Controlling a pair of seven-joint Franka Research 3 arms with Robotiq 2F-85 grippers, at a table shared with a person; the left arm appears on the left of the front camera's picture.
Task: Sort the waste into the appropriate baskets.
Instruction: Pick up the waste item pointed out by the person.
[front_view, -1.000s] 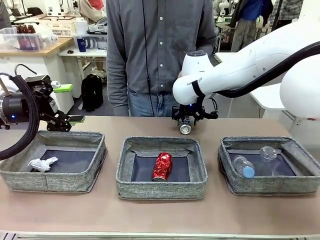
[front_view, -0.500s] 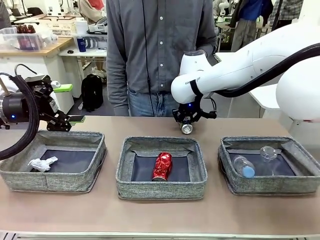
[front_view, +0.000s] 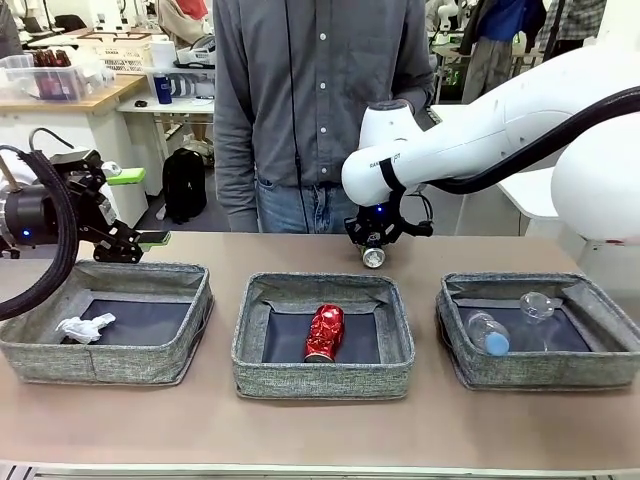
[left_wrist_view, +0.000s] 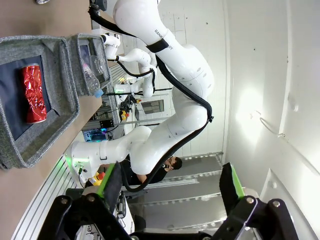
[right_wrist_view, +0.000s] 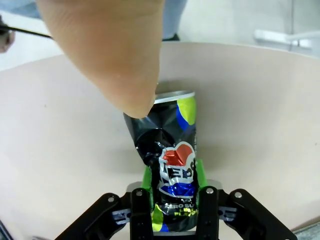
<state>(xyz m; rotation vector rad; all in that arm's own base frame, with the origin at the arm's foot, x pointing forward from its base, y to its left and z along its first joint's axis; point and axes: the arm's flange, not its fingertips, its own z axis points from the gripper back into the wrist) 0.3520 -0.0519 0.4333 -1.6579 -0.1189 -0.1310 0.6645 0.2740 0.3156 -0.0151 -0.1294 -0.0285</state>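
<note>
Here the dark blue soda can (right_wrist_view: 172, 165), crumpled, sits pinched between the right pincer (front_view: 373, 243) pads above the surface (front_view: 300, 250), just behind the middle basket (front_view: 323, 375) holding a red soda can (front_view: 324, 333). A person's fingertip (right_wrist_view: 115, 55) looms close over it. Left pincer (left_wrist_view: 170, 187) gapes wide, holding nothing.

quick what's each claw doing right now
Left claw: open, holding nothing.
Right claw: gripping the dark blue soda can.
</note>
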